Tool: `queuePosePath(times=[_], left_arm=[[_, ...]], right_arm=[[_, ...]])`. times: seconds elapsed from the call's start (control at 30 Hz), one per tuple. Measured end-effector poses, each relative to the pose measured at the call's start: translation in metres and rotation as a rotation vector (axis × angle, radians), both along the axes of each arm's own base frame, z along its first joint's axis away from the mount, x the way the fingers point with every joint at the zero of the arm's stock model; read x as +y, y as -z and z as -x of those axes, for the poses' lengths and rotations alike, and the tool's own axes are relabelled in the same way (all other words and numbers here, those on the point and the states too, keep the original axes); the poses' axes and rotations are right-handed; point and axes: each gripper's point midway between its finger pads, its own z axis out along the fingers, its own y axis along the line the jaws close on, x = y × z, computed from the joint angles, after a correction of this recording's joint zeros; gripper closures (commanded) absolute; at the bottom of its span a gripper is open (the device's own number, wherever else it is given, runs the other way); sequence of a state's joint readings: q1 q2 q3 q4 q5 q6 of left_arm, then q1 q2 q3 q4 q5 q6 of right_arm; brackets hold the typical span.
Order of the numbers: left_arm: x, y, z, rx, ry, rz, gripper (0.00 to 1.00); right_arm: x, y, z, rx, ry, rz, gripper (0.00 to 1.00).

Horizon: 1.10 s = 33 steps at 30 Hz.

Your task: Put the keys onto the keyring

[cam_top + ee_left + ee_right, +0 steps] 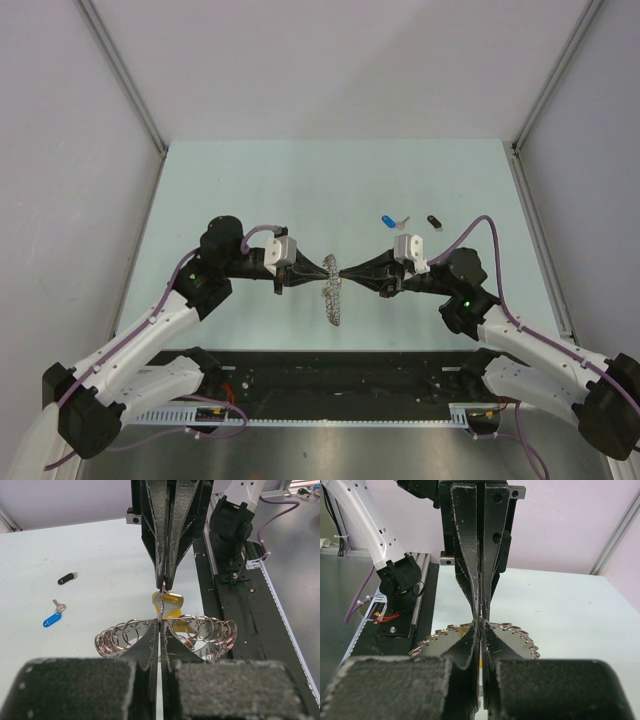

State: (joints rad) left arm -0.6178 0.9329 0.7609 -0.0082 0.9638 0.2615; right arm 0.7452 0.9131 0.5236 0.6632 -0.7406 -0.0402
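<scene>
1. One pale green table (300, 180) bears the work. We note two loose keys on its far right part.
2. We find the left arm (150, 330) and the right arm (530, 345) reaching inward from the near edge. They meet nose to nose near the table's middle.
3. The left claw (160, 626) has its fingers pressed together on the wire of the keyring, pinching it at the rim.
4. The right claw (164, 582) faces it, fingers pressed together on the yellow key. The tips of the two claws are almost touching.
5. The keyring (125, 632) is a silvery ring of coiled wire loops. It is held on edge between the claws and shows as a narrow strip from above. We cannot tell whether its lower end touches the table.
6. The yellow key (170, 600) hangs at the right claw's tips, against the keyring's coils. We cannot tell whether it is threaded onto a loop.
7. The blue key (388, 220) lies flat on the table beyond the right claw, well apart from the keyring.
8. The black key (434, 221) lies near the blue key, on its right, not touching it.
</scene>
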Motion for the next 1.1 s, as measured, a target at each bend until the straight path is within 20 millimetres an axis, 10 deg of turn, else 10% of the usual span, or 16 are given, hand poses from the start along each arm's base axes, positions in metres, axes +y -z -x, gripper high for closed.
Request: queuePosePath(times=[1.1], left_arm=[[-0.0006, 0.0016, -0.0003, 0.000, -0.005, -0.002, 0.99]], right_arm=[[0.0081, 0.0067, -0.0045, 0.030, -0.012, 0.001, 1.00]])
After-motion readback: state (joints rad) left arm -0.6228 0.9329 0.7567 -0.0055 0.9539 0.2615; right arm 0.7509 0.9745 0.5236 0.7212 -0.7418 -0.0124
